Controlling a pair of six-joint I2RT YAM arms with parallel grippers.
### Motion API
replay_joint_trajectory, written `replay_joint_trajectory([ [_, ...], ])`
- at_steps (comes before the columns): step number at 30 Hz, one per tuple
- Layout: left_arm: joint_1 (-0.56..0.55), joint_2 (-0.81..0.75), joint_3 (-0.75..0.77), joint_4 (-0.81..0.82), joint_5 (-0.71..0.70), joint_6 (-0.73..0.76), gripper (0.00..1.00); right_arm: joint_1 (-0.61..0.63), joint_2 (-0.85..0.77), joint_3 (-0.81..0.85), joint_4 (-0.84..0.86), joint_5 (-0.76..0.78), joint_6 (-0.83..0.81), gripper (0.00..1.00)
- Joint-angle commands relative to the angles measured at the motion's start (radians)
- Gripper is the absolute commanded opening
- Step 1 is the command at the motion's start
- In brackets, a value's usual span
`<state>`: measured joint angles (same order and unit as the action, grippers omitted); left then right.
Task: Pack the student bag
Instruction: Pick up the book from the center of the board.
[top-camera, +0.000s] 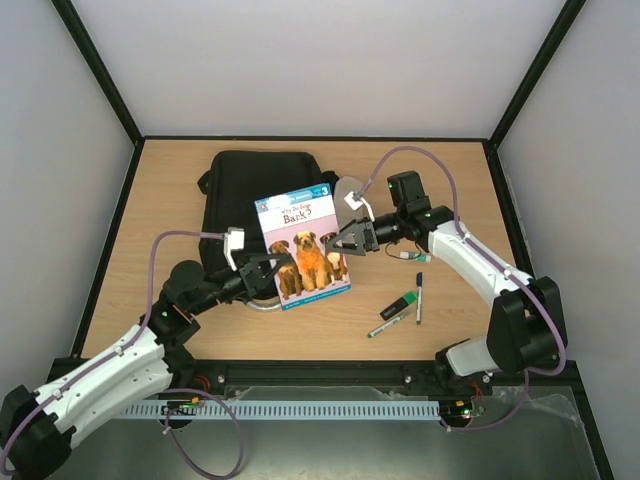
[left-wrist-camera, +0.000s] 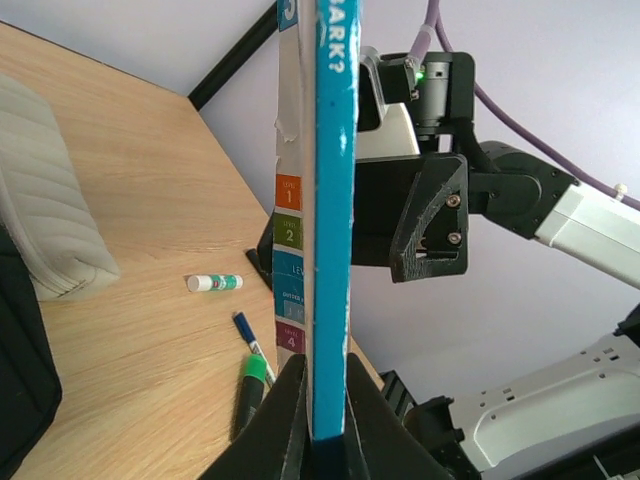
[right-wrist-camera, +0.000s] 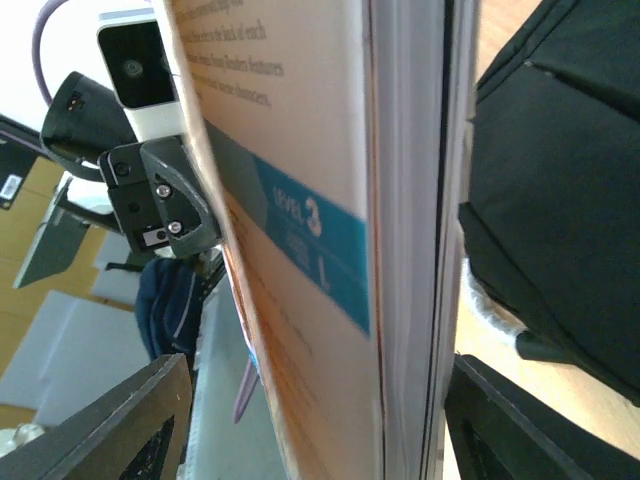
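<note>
Your left gripper (left-wrist-camera: 325, 385) pinching the dog book (top-camera: 303, 245) by one edge, right gripper (right-wrist-camera: 318, 365) spread wide astride the opposite edge, student bag (top-camera: 250, 195) flat beyond your left gripper, partly under the book.

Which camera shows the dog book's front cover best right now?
Top external: the dog book faces that camera, with the title fully visible and the outer dogs partly covered by the grippers. Left wrist sees only its blue edge, end-on. Right wrist shows just a close, skewed slice of one printed side.

A green marker (top-camera: 399, 304), blue-capped pen (top-camera: 419, 296) and glue stick (top-camera: 405, 255) lie on the wooden table (top-camera: 170, 190) beside a dog-cover book (top-camera: 303, 243)
</note>
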<state>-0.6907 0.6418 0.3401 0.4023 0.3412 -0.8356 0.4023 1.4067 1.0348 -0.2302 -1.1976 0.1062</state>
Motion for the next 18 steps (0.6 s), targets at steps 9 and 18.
replay_joint_trajectory([
  [9, 0.006, 0.023, 0.022, 0.01, -0.044, 0.034, 0.02, 0.049, 0.011, 0.07, -0.091, -0.212, -0.07, 0.6],
  [18, 0.019, -0.009, 0.032, -0.045, -0.066, 0.052, 0.03, 0.048, -0.012, 0.053, -0.059, -0.17, -0.029, 0.55],
])
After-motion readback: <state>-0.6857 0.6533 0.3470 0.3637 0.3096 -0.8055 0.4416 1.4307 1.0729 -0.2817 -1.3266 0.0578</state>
